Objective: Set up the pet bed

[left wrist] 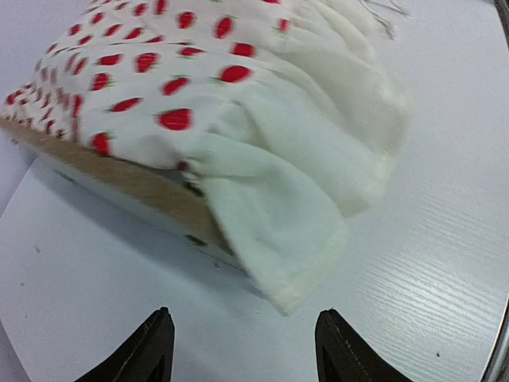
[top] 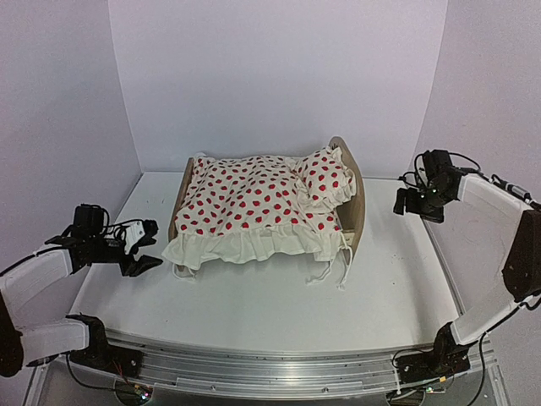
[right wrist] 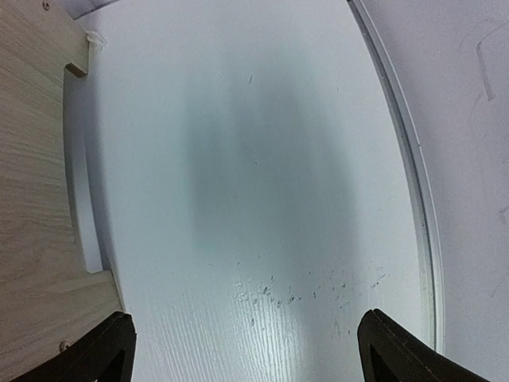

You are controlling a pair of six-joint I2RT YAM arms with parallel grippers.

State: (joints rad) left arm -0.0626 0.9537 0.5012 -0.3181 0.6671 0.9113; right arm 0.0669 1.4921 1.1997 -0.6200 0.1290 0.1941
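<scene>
Your left gripper (left wrist: 242,334) has its jaws apart with nothing between them. It hovers low over the table (top: 254,296), just short of a ruffled blanket corner and touching nothing. Your right gripper (right wrist: 246,334) has its jaws spread wide and empty, raised over bare table to the outside of the headboard. The bed (top: 358,203) sits mid-table, well apart from both arm bases, its headboard towards your right arm and its footboard towards your left. The blanket (top: 245,203) covers the bed; its ruffle spills over the near side and the footboard corner onto the table, hiding the mattress. The pillow (top: 321,178) lies on the blanket against the headboard.
</scene>
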